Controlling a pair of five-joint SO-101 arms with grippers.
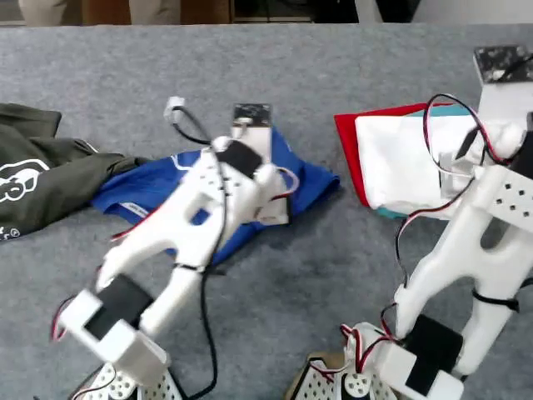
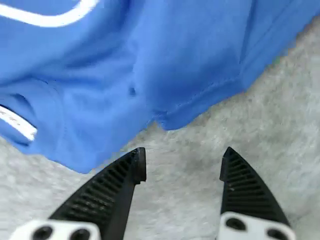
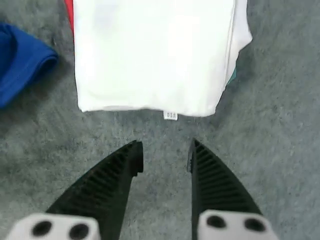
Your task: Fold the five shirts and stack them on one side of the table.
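Observation:
A blue shirt (image 1: 158, 196) lies crumpled at the table's middle, and its edge (image 2: 165, 75) hangs just beyond my left gripper (image 2: 182, 162), which is open with nothing between its fingers. The left arm (image 1: 208, 208) stands over this shirt in the high view. A folded white shirt (image 1: 408, 162) tops a stack at the right, over a red shirt (image 1: 348, 137) and a teal one (image 1: 390, 214). My right gripper (image 3: 165, 155) is open just short of the white shirt's (image 3: 155, 50) near edge. A dark green shirt (image 1: 42, 175) lies unfolded at the left.
The grey felt table (image 1: 333, 275) has free room in front of the shirts and behind them. The arms' bases (image 1: 358, 379) and cables stand at the front edge. A corner of the blue shirt (image 3: 22, 65) shows beside the stack.

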